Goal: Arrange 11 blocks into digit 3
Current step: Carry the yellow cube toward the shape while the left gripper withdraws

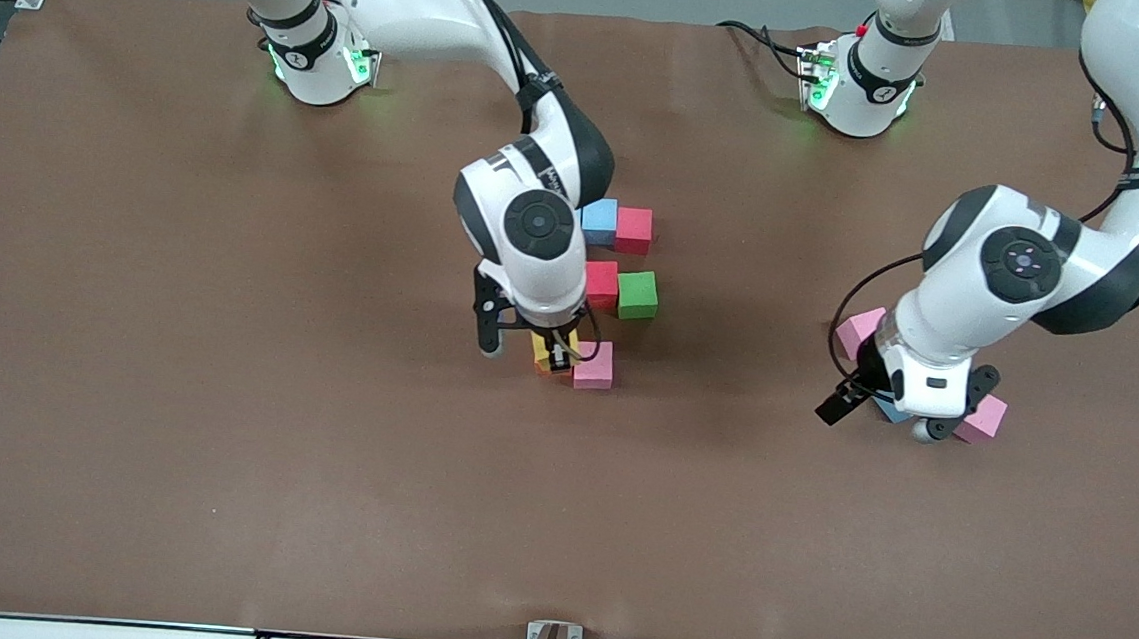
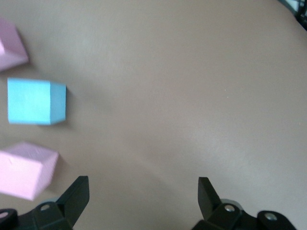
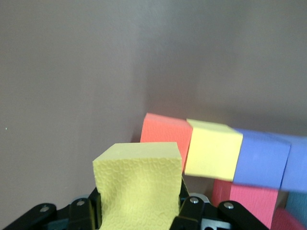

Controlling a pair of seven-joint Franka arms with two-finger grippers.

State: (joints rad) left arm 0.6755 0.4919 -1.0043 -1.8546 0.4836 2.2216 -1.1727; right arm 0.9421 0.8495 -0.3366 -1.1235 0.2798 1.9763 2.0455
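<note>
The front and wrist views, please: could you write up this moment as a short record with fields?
right gripper: shut on a yellow block, over the cluster's near end, beside the pink block
left gripper: open, holding nothing, over the loose blocks at the left arm's end
loose blocks: light blue block, two pale pink ones
cluster: red block, green block

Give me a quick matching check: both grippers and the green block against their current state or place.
1. right gripper
2. left gripper
3. green block

A. touching a red block on the table
B. shut on a yellow block
C. open, holding nothing

Pairs: 1-B, 2-C, 3-A
</note>
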